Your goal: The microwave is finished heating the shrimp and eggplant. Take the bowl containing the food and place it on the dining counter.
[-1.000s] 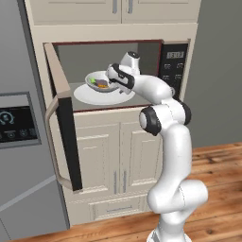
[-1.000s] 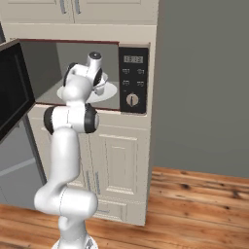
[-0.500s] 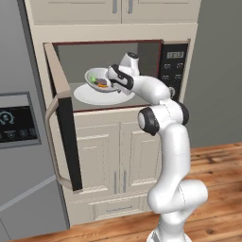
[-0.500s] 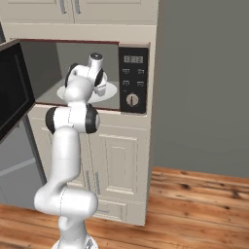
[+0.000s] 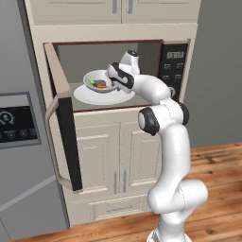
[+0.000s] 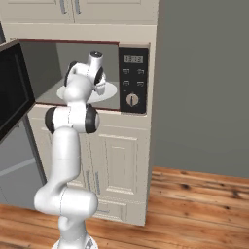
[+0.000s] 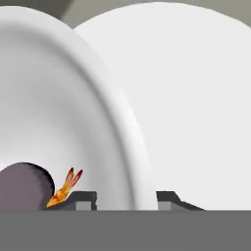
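The microwave point(image 5: 174, 66) stands open, its door point(image 5: 64, 132) swung out to the left. Inside, the white bowl point(image 5: 96, 81) sits over the white turntable plate point(image 5: 101, 96), holding the dark eggplant point(image 5: 100, 84) with its green tip. My gripper point(image 5: 113, 78) is at the bowl's right rim. In the hand view the bowl's rim point(image 7: 128, 147) runs between my gripper point(image 7: 126, 198) fingers, one fingertip point(image 7: 84, 199) inside the bowl and one outside, shut on it. The eggplant point(image 7: 22, 187) and orange shrimp point(image 7: 66, 188) lie just inside. The dining counter is out of view.
A grey fridge point(image 5: 19, 127) with a dark touch panel stands left of the open door. Cream cabinet doors point(image 5: 113, 165) sit below the microwave, and the black button panel point(image 6: 133, 80) is on its right. A grey wall and wood floor point(image 6: 194, 199) lie to the right.
The fingers have closed in from wide open onto the bowl's rim. The arm and bowl have hardly moved.
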Tool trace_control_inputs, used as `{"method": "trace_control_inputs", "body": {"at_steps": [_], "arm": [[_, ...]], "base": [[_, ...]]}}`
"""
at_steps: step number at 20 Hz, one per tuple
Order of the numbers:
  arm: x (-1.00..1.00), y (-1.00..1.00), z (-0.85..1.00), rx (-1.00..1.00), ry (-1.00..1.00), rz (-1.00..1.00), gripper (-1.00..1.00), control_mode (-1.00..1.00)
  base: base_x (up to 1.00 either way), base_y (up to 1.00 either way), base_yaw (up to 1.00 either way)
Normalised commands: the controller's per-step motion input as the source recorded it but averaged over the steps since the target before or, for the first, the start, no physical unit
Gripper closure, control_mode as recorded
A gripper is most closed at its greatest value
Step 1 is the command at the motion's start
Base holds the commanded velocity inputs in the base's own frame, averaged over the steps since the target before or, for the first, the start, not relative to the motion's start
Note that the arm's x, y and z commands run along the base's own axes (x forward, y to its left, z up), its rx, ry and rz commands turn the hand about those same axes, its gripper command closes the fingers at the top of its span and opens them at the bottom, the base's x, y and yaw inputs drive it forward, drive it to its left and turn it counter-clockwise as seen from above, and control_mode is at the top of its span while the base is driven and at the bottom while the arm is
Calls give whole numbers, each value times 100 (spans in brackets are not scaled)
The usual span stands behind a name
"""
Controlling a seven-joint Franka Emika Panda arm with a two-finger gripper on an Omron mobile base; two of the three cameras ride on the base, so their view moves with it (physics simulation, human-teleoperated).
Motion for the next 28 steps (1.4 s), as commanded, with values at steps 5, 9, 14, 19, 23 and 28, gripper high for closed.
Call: {"method": "trace_control_inputs", "body": {"at_steps": [5,9,14,19,23,28], "arm": [[-53,0,0,0,-9,0,100,-100],[-89,2,0,0,-20,0,100,-100],[-100,5,0,0,-25,0,100,-100],[-100,0,9,1,-34,1,100,-100],[-100,5,37,10,-29,0,100,-100],[-100,2,73,20,-7,0,100,-100]], "base": [[0,0,0],[0,0,0],[0,0,0],[0,0,0],[0,0,0],[0,0,0]]}}
